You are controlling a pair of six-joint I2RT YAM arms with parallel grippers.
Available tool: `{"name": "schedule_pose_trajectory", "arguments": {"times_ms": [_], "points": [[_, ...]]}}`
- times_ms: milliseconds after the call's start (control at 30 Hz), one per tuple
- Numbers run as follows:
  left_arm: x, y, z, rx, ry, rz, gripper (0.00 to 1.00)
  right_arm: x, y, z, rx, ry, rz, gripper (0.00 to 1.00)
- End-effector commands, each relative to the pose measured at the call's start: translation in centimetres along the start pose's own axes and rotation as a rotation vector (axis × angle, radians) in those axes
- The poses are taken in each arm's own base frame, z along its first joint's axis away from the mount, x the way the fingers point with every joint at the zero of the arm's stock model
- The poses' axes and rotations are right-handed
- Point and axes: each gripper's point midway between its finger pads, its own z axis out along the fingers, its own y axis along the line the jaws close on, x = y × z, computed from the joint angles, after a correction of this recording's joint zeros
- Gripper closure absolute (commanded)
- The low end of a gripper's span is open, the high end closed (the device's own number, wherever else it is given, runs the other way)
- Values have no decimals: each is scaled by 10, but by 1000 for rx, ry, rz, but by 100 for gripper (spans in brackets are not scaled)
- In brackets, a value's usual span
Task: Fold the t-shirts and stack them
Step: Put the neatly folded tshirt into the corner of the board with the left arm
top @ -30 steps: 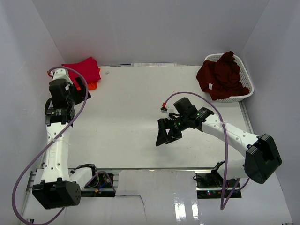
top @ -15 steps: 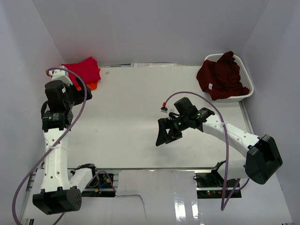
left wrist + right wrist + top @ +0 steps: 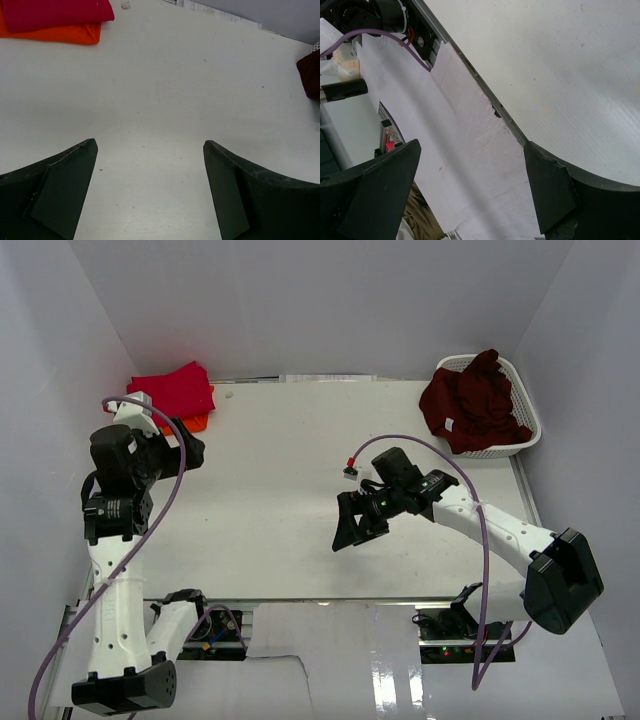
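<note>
White table (image 3: pixel 280 470), faintly speckled and scuffed. Bears folded orange t-shirt (image 3: pixel 55 34) flat at far left corner, white lattice basket (image 3: pixel 528 403) at far right corner. Looks bare across the middle.

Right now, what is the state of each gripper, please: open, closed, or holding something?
The left gripper is open and holds nothing.
The right gripper is open and holds nothing.

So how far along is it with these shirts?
Done: the bright red cloth t-shirt lies folded atop the folded orange t-shirt. In hand: nothing; left gripper and right gripper are open, empty. Left: the dark maroon t-shirt, crumpled in the white plastic lattice basket.
</note>
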Motion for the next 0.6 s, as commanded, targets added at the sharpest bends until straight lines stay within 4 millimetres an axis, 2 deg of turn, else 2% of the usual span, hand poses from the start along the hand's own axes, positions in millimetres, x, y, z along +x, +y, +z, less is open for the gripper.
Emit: {"name": "schedule_pose_trajectory", "arguments": {"times_ms": [0,133,567], "points": [[8,-2,-8,14,17,8,2,-10,7,-4,-6,-43,-39,10],[13,-9,-8,52,32,-6,2,-9,6,-4,-5,-41,-37,10],[21,-10,-7,70,39,9,2,-8,5,-4,-1,-40,-34,10]]}}
